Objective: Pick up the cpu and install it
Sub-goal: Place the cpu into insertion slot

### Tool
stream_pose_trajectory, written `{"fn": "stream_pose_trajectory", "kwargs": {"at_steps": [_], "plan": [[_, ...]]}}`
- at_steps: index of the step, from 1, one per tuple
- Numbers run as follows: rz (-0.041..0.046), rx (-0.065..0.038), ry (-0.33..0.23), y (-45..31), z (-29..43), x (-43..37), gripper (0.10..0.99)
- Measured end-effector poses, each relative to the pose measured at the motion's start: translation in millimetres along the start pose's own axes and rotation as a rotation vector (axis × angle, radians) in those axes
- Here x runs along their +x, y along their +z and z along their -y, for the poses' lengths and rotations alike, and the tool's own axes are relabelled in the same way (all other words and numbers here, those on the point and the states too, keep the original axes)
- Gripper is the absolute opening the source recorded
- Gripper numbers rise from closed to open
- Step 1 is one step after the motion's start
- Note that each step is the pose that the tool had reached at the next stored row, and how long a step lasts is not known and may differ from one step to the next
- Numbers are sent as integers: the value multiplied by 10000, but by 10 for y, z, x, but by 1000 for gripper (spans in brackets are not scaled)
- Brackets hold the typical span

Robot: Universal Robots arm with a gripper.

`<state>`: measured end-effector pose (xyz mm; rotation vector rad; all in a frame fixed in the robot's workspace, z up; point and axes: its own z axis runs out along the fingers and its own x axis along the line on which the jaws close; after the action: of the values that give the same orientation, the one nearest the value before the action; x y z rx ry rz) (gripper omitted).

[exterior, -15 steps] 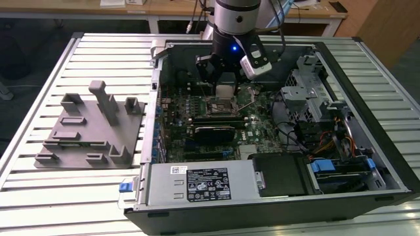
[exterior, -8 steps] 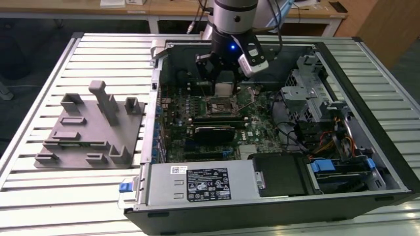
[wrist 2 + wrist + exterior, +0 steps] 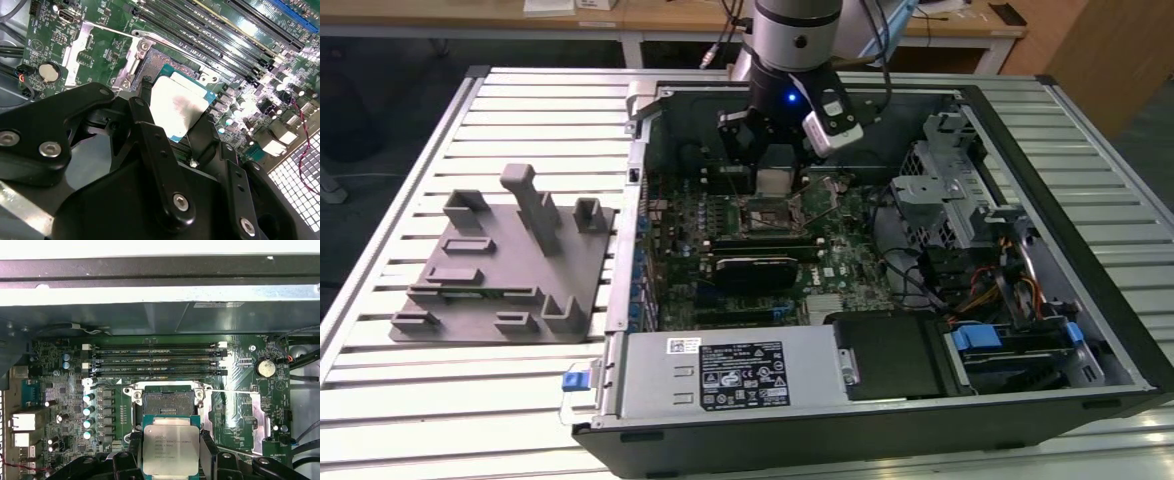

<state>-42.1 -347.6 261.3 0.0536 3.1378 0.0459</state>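
cpu (image 3: 170, 450) top silvery metal, matt, smudged; gripper (image 3: 175, 112) matt black, shiny screw heads; motherboard (image 3: 235, 415) glossy green; fixture (image 3: 500, 265) matt grey plastic; table (image 3: 534, 100) ribbed bare metal; case (image 3: 150, 315) dull grey sheet metal.

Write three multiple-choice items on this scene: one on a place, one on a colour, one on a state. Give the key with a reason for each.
1. Where is the cpu?
A. flat on the slatted table
B. held in the end effector, close to the CPU socket
C. on top of the power supply

2. What colour is the fixture with upright posts?
A. red
B. yellow
C. grey

3. What state is the CPU socket in?
A. empty
B. holding a chip
C. covered by a heatsink

Key:
1 B, the fingers clamp two of its sides in the first wrist view.
2 C, it shows plain grey in the exterior view.
3 A, its bare contact bed shows in the first wrist view.
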Motion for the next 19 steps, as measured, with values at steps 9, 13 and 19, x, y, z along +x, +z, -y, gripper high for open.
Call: {"fn": "stream_pose_trajectory", "kwargs": {"at_steps": [9, 13, 19], "plan": [[0, 0, 1, 2, 0, 0, 541], [11, 1, 376, 3, 0, 0, 541], [37, 4, 1273, 4, 0, 0, 541]]}}
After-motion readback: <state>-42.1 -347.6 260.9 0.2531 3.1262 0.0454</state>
